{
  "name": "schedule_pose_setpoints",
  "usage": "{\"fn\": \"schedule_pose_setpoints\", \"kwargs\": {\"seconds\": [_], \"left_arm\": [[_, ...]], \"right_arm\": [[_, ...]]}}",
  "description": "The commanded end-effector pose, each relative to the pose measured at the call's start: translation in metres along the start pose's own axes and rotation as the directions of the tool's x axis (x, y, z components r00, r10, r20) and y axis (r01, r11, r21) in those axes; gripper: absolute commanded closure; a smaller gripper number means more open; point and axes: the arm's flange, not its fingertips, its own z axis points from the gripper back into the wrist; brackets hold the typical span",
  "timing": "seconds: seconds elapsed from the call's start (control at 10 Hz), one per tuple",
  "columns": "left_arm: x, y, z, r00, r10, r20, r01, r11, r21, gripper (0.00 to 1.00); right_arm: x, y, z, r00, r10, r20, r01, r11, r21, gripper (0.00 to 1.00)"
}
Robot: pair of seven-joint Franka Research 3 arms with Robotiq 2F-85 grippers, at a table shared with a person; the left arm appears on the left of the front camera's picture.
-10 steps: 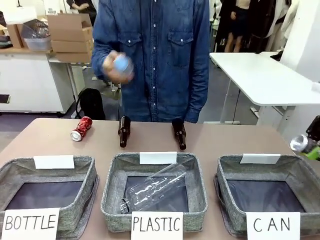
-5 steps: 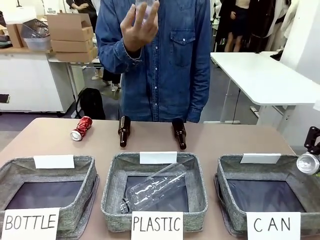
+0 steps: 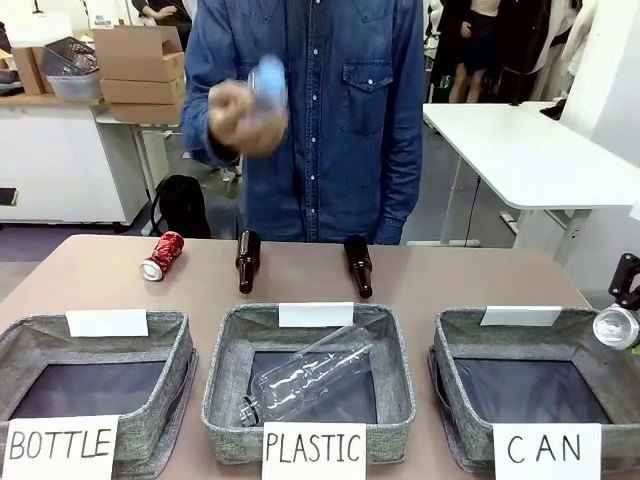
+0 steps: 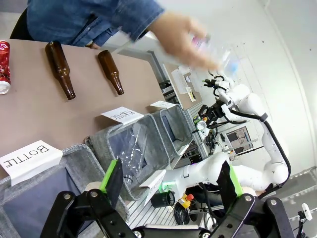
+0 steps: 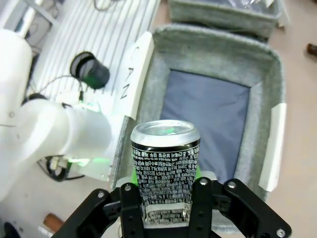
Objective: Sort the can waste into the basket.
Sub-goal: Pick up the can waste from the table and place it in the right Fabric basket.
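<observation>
The dark can [image 5: 166, 168] is clamped between my right fingers [image 5: 127, 201], silver top pointing toward the basket [image 5: 277, 84] signed CAN; I judge it hangs above that basket near one rim, not yet let go; the basket's dark bottom is bare, so nothing is sorted so far; my left fingers [image 4: 112, 177] are spread apart, holding nothing; the red can [image 3: 163, 257] lies on its side on the bench [image 3: 450, 275], well apart from the basket; by my reckoning, one drop and three whole pickups remain.

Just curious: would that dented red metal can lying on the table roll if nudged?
Probably, as the dented red metal can lies on its side, though crookedly given the dent. Already crumpled, it seems thin, light, easily crushed.
</observation>
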Motion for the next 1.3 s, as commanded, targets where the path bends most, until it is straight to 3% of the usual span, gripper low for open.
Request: {"fn": "schedule_pose_setpoints", "kwargs": {"seconds": [0.0,0.9,1.0,1.1,1.2], "left_arm": [[0.001,-0.002,-0.002,1.0,-0.02,0.012,0.02,1.0,-0.017,0.0],[0.001,-0.002,-0.002,1.0,-0.02,0.012,0.02,1.0,-0.017,0.0],[0.001,-0.002,-0.002,1.0,-0.02,0.012,0.02,1.0,-0.017,0.0],[0.001,-0.002,-0.002,1.0,-0.02,0.012,0.02,1.0,-0.017,0.0],[0.001,-0.002,-0.002,1.0,-0.02,0.012,0.02,1.0,-0.017,0.0]], "right_arm": [[-0.008,0.005,0.001,0.995,0.076,0.071,-0.07,0.994,-0.079,0.02],[-0.013,-0.002,0.007,0.979,0.045,0.198,-0.029,0.996,-0.081,0.0],[-0.013,-0.001,0.01,0.961,0.002,0.277,0.026,0.995,-0.096,0.0],[-0.015,-0.002,0.019,0.894,-0.032,0.447,0.069,0.995,-0.067,0.0],[-0.012,-0.006,0.036,0.671,-0.223,0.708,0.241,0.968,0.077,0.0]]}}
